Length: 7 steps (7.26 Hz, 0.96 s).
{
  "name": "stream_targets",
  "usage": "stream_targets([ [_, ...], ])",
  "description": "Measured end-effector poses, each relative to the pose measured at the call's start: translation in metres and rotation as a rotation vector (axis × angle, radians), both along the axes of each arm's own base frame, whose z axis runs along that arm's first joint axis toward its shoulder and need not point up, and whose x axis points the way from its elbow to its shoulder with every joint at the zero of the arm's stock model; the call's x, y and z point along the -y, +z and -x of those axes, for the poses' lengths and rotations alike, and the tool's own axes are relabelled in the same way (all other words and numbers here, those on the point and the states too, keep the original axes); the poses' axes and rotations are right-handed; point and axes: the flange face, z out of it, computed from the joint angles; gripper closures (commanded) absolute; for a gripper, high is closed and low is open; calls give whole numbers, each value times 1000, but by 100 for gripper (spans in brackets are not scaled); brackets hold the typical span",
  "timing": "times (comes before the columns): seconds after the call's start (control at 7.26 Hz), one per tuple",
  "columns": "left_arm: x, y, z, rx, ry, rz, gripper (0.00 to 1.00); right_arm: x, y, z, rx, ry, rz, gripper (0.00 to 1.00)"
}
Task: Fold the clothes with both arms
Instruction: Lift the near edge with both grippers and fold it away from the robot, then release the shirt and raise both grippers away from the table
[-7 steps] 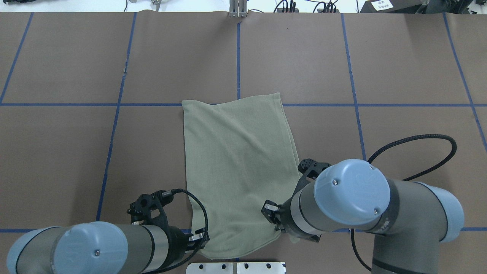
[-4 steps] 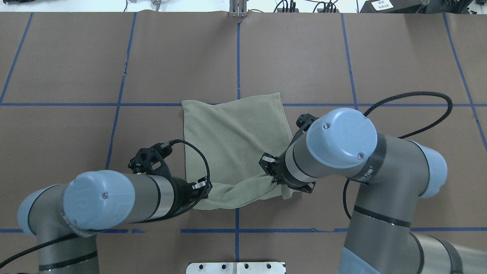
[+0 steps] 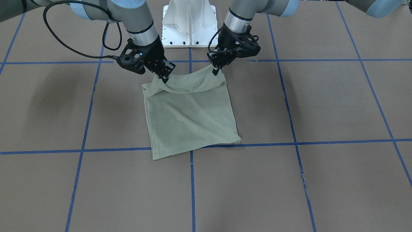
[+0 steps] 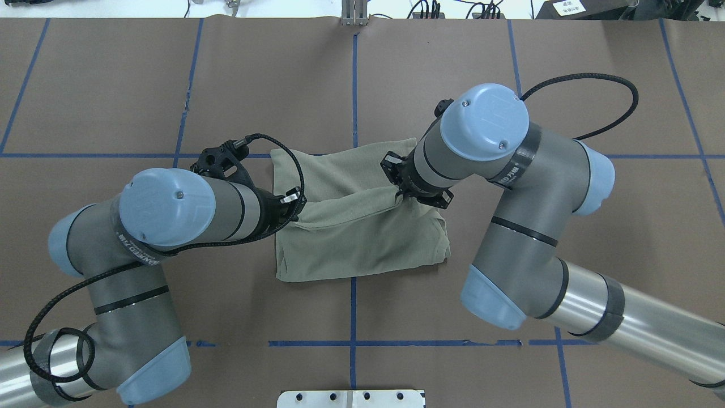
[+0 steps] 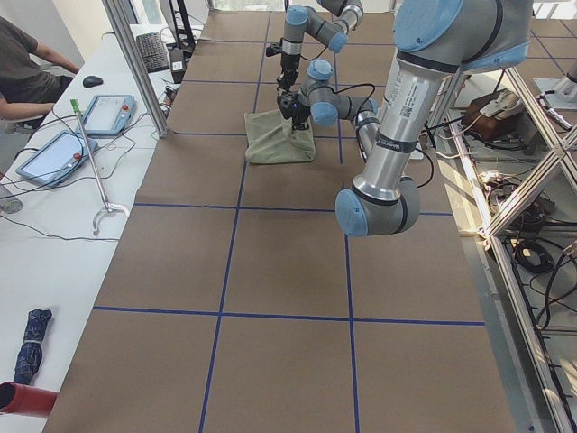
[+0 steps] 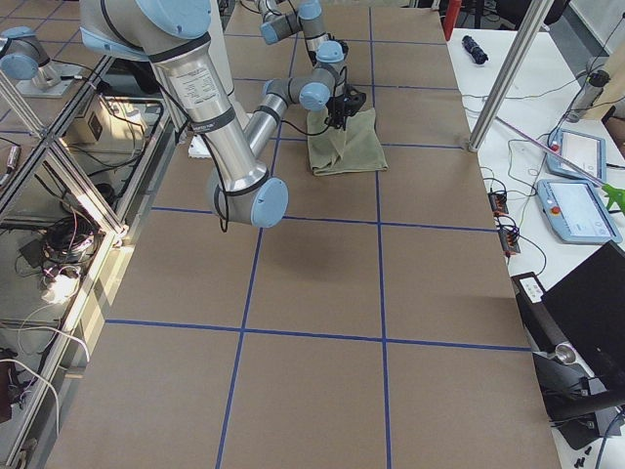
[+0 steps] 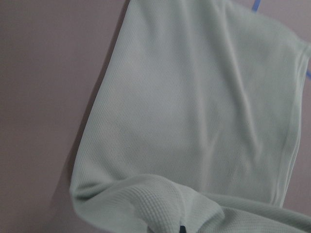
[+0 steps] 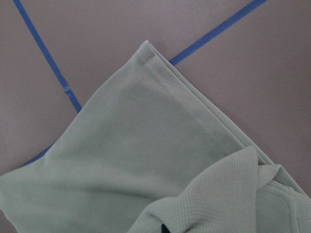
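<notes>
The sage-green shirt point(image 4: 362, 241) lies folded in a rough rectangle at the table's middle, also seen in the front view point(image 3: 190, 119). Its robot-side edge is lifted off the table and hangs over the lower layer. My left gripper point(image 4: 295, 202) is shut on that edge's left corner; in the front view the left gripper point(image 3: 215, 71) pinches the cloth from above. My right gripper point(image 4: 401, 193) is shut on the right corner, as the front view of the right gripper point(image 3: 164, 78) shows. Both wrist views look down on the shirt point(image 7: 204, 111) point(image 8: 146, 160) with raised cloth at the bottom.
Blue tape lines point(image 4: 354, 85) divide the brown table cover into squares. The white pedestal base point(image 3: 189, 24) stands behind the shirt at the robot's side. A side desk with tablets point(image 5: 108, 113) and a seated person point(image 5: 22, 72) lies beyond the far edge.
Both grippers have travelled away from the robot's base towards the table's middle, carrying the shirt's near edge up and over the rest, so the visible shirt is shorter.
</notes>
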Motion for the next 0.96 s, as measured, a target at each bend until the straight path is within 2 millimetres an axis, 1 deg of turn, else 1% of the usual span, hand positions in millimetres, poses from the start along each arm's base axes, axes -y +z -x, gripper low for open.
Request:
stream_targets([
  [0.14, 13, 0, -4, 9, -13, 0, 100, 21, 1, 14, -1, 12, 3, 100],
  [0.28, 26, 0, -10, 13, -26, 1, 100, 40, 6, 23, 9, 26, 5, 100],
  [0.41, 44, 4, -14, 17, -48, 3, 31, 55, 12, 25, 13, 36, 12, 60],
  [0.55, 72, 15, -14, 36, -80, 4, 0, 70, 17, 27, 7, 45, 21, 1],
  [0.69, 106, 21, -5, 68, -103, -29, 0, 90, 19, 31, -1, 62, 22, 0],
  [0.83, 138, 26, 11, 114, -110, -87, 0, 112, 20, 34, 0, 84, 13, 0],
  [0.96, 163, 36, 24, 157, -113, -123, 0, 127, 23, 34, 4, 100, 8, 0],
])
